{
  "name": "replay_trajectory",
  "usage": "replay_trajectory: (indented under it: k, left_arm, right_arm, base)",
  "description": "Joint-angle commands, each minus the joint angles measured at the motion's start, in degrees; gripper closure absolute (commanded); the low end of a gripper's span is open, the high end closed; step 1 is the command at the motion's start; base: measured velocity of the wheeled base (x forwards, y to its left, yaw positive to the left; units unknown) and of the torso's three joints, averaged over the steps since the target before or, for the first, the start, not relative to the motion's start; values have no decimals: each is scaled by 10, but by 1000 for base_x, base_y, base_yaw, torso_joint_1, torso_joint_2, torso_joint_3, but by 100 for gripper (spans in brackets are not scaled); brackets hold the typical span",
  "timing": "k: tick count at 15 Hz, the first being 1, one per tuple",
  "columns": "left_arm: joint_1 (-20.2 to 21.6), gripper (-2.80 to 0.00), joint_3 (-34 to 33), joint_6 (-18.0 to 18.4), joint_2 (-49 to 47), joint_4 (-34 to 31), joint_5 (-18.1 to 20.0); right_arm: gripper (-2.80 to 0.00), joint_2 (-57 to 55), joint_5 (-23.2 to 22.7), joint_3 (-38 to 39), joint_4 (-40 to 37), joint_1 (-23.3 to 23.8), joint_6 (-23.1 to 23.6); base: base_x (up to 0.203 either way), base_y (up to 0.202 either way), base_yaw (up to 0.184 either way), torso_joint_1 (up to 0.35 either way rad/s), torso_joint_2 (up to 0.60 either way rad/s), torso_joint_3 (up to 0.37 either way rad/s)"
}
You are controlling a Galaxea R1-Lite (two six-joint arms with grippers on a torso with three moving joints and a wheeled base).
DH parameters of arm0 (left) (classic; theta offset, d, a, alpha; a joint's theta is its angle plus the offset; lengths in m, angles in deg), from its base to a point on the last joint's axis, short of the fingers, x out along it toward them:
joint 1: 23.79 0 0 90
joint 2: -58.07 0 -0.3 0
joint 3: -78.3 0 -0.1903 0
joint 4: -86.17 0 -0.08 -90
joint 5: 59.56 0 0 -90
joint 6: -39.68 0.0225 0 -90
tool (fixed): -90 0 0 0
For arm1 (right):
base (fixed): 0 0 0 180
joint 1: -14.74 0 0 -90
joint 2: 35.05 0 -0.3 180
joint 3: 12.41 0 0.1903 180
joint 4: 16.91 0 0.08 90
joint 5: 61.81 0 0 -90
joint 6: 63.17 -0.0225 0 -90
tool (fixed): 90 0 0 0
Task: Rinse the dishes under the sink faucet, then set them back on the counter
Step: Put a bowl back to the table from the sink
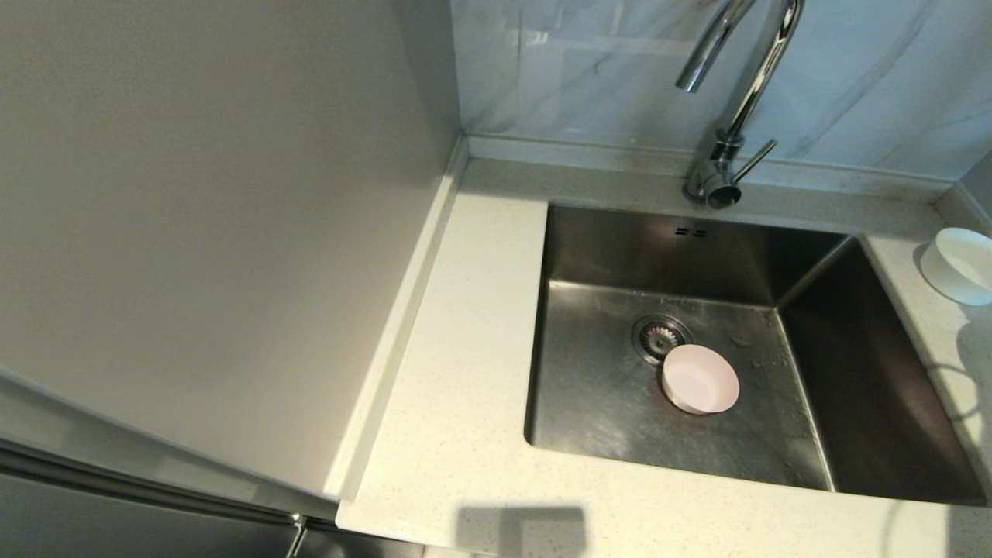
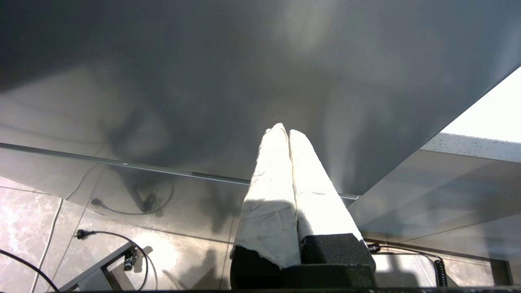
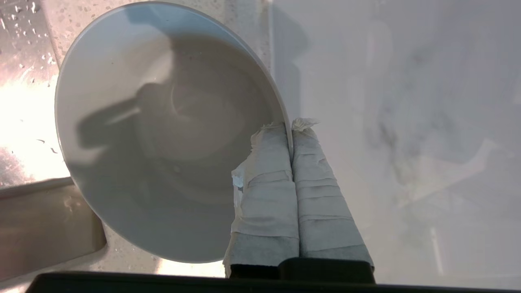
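The right gripper (image 3: 291, 124) has its taped fingers (image 3: 268, 162) pinched closed on the rim of a white bowl (image 3: 163, 130), one finger inside the wall and one outside, the bowl tilted over the speckled surface (image 3: 73, 16) beside the sink's wet edge. In the head view that white bowl (image 1: 961, 265) sits at the far right, just beyond the sink (image 1: 876, 387) rim, near the back wall. A pale pink bowl (image 1: 700, 378) lies on the basin floor, touching the drain strainer (image 1: 659, 335), with open steel all round it. The faucet (image 1: 728, 116) arches over the back edge. The left gripper (image 2: 283, 129) hangs low beside a cabinet panel, fingers closed together on nothing.
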Motion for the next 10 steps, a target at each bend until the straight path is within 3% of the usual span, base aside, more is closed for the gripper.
replay_trajectory:
  k: [1, 10]
  left_arm:
    - [0, 0, 0, -1, 2, 0, 0]
    - [0, 0, 0, 0, 2, 0, 0]
  right_arm:
    - [0, -23, 0, 1, 6, -2, 2]
    - [0, -81, 1, 29, 103, -54, 1]
  base:
    - [0, 0, 0, 0, 0, 0]
    - [0, 0, 0, 0, 0, 0]
